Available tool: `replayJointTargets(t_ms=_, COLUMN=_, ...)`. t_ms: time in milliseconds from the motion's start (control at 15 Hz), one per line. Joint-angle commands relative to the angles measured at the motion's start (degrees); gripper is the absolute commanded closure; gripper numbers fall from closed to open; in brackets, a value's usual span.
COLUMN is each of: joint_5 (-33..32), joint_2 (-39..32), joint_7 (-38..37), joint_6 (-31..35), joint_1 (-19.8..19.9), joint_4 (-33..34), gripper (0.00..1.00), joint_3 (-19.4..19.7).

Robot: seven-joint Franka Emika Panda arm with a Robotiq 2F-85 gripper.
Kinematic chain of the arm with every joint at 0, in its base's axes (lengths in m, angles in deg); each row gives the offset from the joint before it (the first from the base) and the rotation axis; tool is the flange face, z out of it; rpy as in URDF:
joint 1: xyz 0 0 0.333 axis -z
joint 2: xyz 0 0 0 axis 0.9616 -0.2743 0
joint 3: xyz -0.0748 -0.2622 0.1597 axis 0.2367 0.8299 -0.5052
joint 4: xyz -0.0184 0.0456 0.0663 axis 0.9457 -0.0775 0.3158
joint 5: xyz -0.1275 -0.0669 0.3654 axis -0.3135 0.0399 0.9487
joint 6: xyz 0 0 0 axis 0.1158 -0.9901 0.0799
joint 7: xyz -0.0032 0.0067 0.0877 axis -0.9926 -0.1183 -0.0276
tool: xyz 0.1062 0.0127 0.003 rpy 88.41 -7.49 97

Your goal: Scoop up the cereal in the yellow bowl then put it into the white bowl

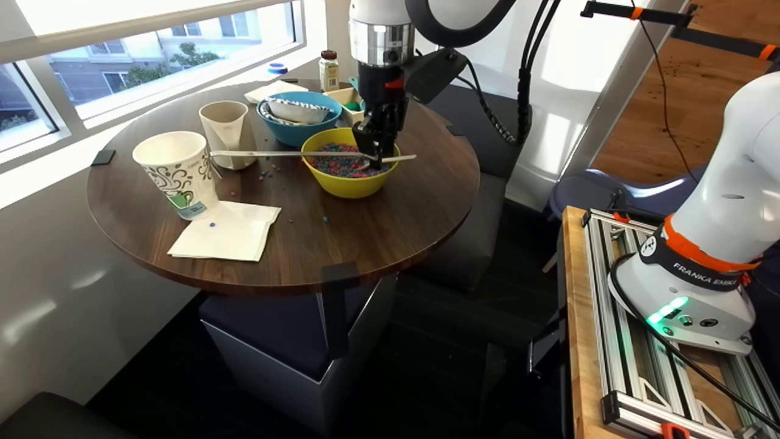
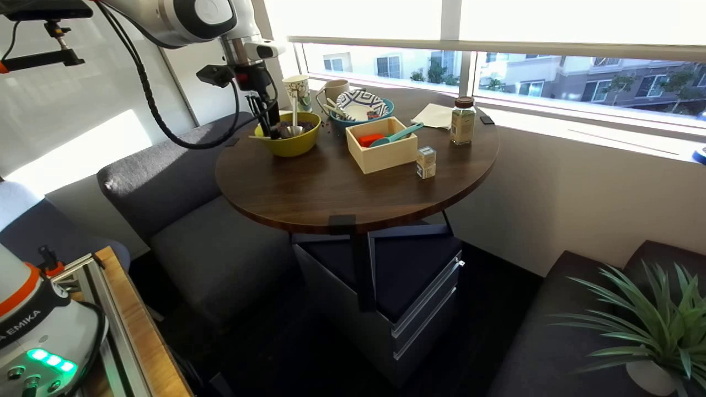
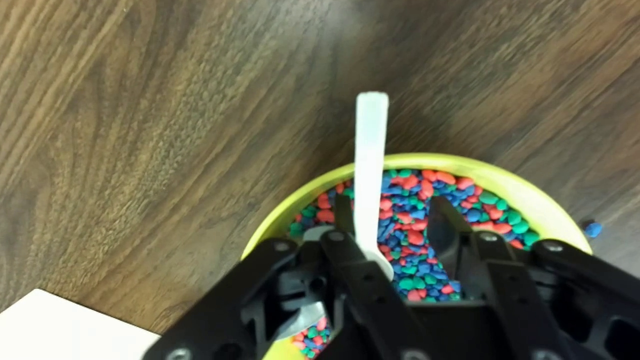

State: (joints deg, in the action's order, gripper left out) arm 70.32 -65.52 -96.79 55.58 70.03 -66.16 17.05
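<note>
Most of the cereal (image 3: 410, 235) lies in the yellow bowl (image 3: 532, 205), lower middle of the wrist view. The tool (image 3: 392, 212) points down over it, fingers spread and gripping nothing; a white spoon (image 3: 369, 180) runs between them, nearer the finger at frame left. Upper middle of an exterior view, a patterned white bowl (image 1: 295, 111) sits in a blue bowl (image 1: 298, 134). In an exterior view, a wooden box (image 2: 389, 155) stands mid-frame on the surface (image 2: 331, 193), a jar (image 2: 462, 122) to its right.
</note>
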Motion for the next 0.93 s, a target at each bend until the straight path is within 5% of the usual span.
replayJointTargets(t_ms=0, joint_5=-1.0, joint_2=-1.7, joint_7=-1.7, joint_6=0.7, joint_1=-0.8, joint_4=1.1, gripper=0.63, joint_3=0.6)
replayJointTargets(t_ms=333, joint_5=-0.8, joint_2=-2.6, joint_7=-1.8, joint_6=0.6, joint_1=-1.0, joint_4=1.5, gripper=0.64, joint_3=0.6)
replayJointTargets(t_ms=667, joint_5=-0.4, joint_2=-2.4, joint_7=-1.6, joint_6=0.4, joint_1=-1.2, joint_4=1.5, gripper=0.89, joint_3=0.6)
replayJointTargets(t_ms=867, joint_5=0.1, joint_2=-2.3, joint_7=-1.4, joint_6=0.0, joint_1=-1.2, joint_4=1.6, gripper=0.92, joint_3=0.5)
